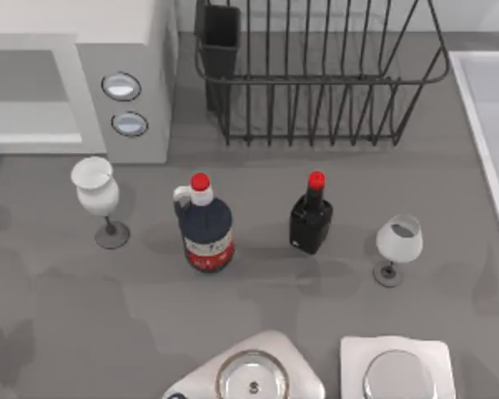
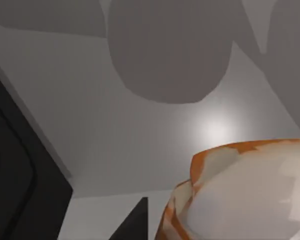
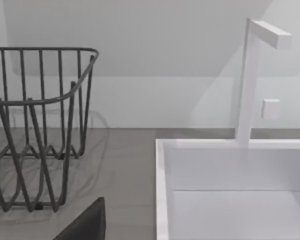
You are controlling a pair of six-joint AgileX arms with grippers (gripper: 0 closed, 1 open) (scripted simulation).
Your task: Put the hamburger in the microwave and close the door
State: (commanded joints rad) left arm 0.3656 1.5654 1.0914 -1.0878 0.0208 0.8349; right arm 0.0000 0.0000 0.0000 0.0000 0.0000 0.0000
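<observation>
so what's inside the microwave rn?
From the top view, the microwave has its own casing over the cavity, so the interior is hidden. The left wrist view has the hamburger up close against pale walls, possibly that interior, but I cannot confirm it.

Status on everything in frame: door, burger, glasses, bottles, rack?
door, looks open
hamburger, right up at the left wrist camera; gripped or not unclear
left glass, upright
right glass, upright
round bottle, upright, red cap on
black bottle, upright, red cap on
dish rack, upright, no dishes
left arm, right arm, at top view's bottom edge
</observation>
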